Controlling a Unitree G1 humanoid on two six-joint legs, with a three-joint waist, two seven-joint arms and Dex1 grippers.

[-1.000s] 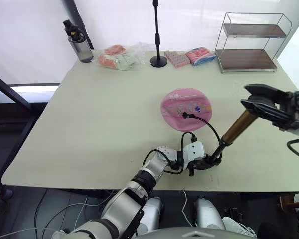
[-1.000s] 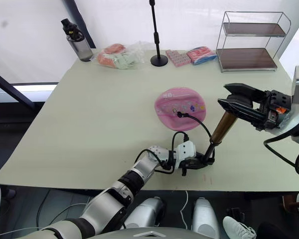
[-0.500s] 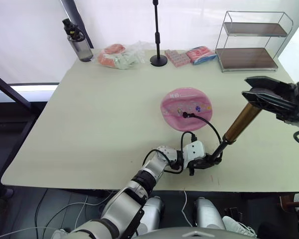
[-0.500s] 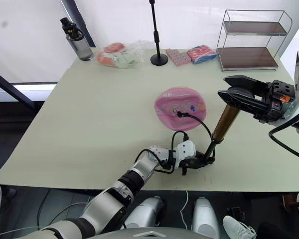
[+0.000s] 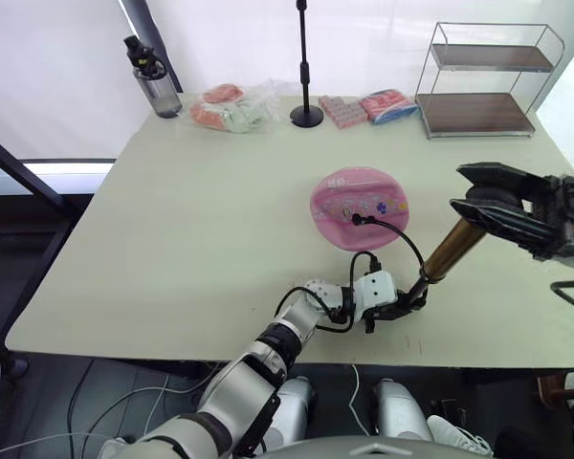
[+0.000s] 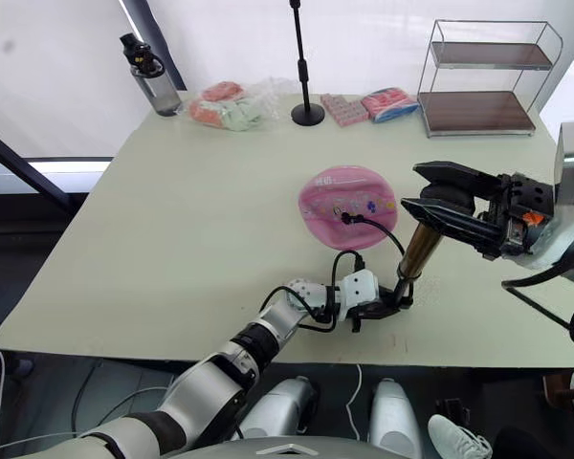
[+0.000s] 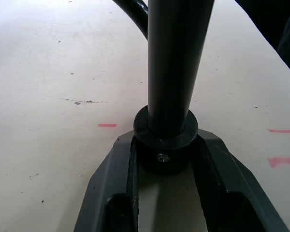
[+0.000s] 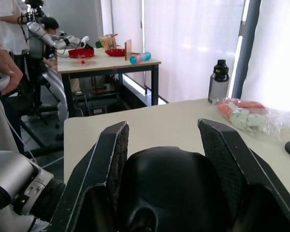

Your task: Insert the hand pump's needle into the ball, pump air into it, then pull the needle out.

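Pumping | left gripper (image 7: 163,159) clenched on hand pump (image 5: 452,251) base beside ball (image 5: 358,208) | right gripper (image 5: 480,199) grasping T-handle (image 8: 171,186) | risk: sideways stroke yanking needle (image 5: 355,220) out

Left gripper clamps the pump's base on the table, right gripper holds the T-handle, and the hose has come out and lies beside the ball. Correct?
Not quite: the hose is not lying beside the ball; in the left eye view its end sits on the ball's top face. The left gripper does clamp the hand pump at its base, and the right gripper holds the handle.
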